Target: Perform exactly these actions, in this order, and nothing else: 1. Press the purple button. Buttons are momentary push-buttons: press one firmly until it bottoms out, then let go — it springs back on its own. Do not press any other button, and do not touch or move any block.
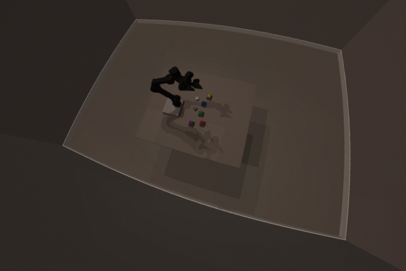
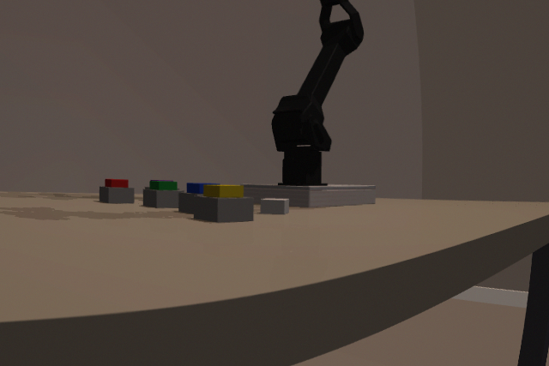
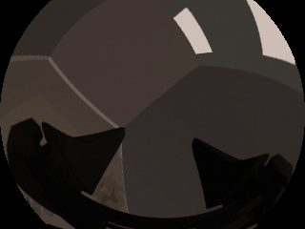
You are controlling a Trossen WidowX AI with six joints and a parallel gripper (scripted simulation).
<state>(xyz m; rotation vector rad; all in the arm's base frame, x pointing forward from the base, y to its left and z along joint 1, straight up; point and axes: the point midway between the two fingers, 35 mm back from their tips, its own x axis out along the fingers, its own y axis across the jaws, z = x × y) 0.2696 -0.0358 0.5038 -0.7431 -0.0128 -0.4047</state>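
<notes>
The purple button (image 1: 191, 123) (image 2: 161, 181) stands on the table (image 1: 153, 130) (image 2: 310, 255), left of the red button in the top view. In the exterior view only a thin strip of its cap shows behind the green button. My gripper (image 1: 197, 89) (image 3: 159, 137) is open and empty, with its two dark fingers wide apart in the wrist view. It is raised high above the table, away from the purple button, and is out of view in the exterior view. The wrist view shows walls and floor and no button.
The red button (image 1: 202, 123) (image 2: 116, 183), green button (image 1: 200, 113) (image 2: 163, 185), blue button (image 1: 203, 103) (image 2: 202, 188) and yellow button (image 1: 209, 96) (image 2: 223, 190) stand nearby. A white block (image 1: 196, 98) (image 2: 274, 206) and a grey block (image 1: 195, 108) lie between the buttons and the arm's base (image 1: 170, 108) (image 2: 341, 195).
</notes>
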